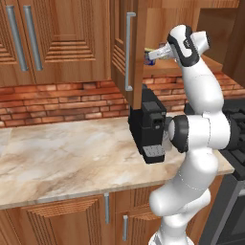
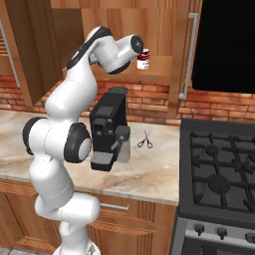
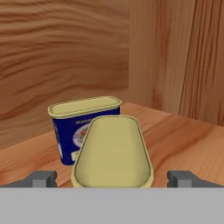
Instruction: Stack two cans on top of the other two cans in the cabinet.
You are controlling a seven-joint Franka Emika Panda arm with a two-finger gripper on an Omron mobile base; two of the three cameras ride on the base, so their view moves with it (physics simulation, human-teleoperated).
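- Gripper [image 3: 113, 178] spread wide, grasping nothing, its tips flanking a yellow-topped tin [image 3: 113, 151] on the cabinet [image 3: 183, 135] shelf.
- Blue tin [image 3: 76, 124] stands just behind it, toward the back wall.
- Red-topped can [image 2: 143, 59] sits near the shelf's front edge.

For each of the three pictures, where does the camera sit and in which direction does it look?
Left base view: behind the arm, to its left, looking forward at the counter, coffee machine and open cabinet; the arm rises at the right.
Right base view: behind, to its right, facing the same coffee machine, scissors, stove and a red-topped can; the arm rises at the left.
Hand view: on the hand, looking along the open jaws at a blue can and a nearer can on the cabinet shelf; fingertips show.
Both base views share the arm, coffee machine and counter.
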